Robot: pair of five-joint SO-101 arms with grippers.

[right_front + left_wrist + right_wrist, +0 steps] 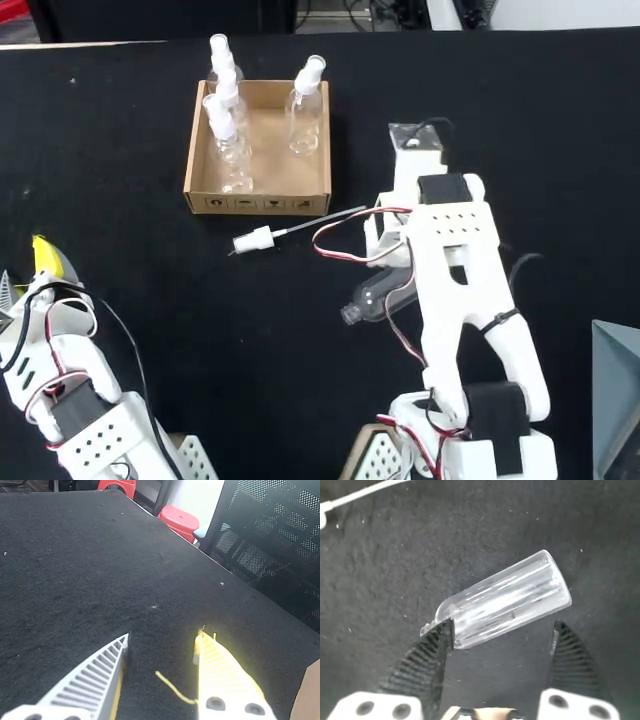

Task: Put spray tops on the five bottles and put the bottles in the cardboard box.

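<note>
Clear plastic, the uncapped fifth bottle (372,297) lies on its side well out from the front wall of the cardboard box (257,203), farther off than the loose spray top (258,240) just before that wall. Its long axis slants across the gap of the right gripper (502,630), whose fingers stand apart, one tip by the neck; the jaws likely need squaring to the body. The left gripper (162,640), fingers also apart, hangs over bare table (100,555) well off the box's front corner, the farther arm.
</note>
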